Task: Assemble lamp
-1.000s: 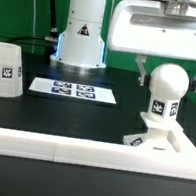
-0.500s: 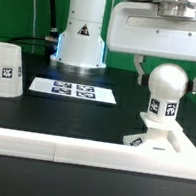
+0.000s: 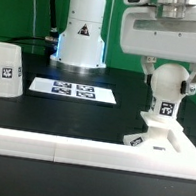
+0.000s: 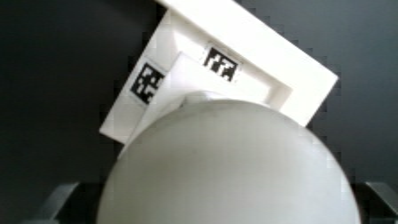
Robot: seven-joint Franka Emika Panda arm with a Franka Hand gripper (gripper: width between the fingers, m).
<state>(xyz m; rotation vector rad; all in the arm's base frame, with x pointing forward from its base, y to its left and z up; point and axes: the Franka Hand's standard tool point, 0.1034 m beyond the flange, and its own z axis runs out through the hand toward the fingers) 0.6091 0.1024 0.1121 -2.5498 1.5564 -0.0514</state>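
Observation:
The round white bulb (image 3: 169,91) stands upright on its neck on the flat square base (image 3: 164,142) at the exterior view's right. My gripper (image 3: 170,84) is lowered over the bulb, with one finger (image 3: 147,73) on each side of its round head. The jaws are closed on the bulb. In the wrist view the bulb (image 4: 222,160) fills most of the picture, and the tagged base (image 4: 231,75) lies beyond it. The tapered shade (image 3: 6,70) stands alone at the exterior view's left.
The marker board (image 3: 74,89) lies flat in the middle in front of the robot's white pedestal (image 3: 82,33). A long white rail (image 3: 58,149) runs along the table's near edge. A green wall is behind.
My gripper has turned in place over the bulb. Its fingers stand as far apart as before. The bulb has turned with it; the base and shade have not moved.

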